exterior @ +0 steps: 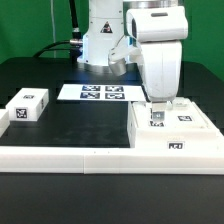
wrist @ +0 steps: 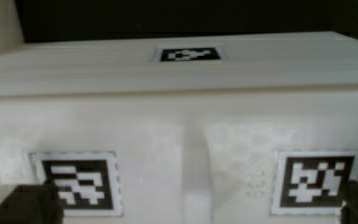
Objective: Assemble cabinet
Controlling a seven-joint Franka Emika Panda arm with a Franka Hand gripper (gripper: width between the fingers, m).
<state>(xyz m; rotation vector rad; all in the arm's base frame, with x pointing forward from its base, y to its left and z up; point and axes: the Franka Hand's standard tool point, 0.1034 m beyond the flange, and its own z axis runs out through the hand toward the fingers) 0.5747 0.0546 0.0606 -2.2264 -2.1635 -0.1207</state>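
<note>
The cabinet (exterior: 178, 128), a large white box with square markers, lies at the exterior view's right. My gripper (exterior: 157, 112) hangs straight down over its left part, very close to the top face. In the wrist view the cabinet (wrist: 176, 110) fills the picture, with three markers showing. My gripper (wrist: 194, 214) is open: one dark fingertip (wrist: 23, 205) shows at each lower corner, far apart, and only the cabinet's surface lies between them. A small white tagged block (exterior: 27, 106) sits at the exterior view's left, away from the arm.
The marker board (exterior: 100, 92) lies flat behind the black mat, near the arm's base. A long low white rail (exterior: 90, 158) runs along the front of the table. The black mat (exterior: 85, 122) spreads between the block and the cabinet.
</note>
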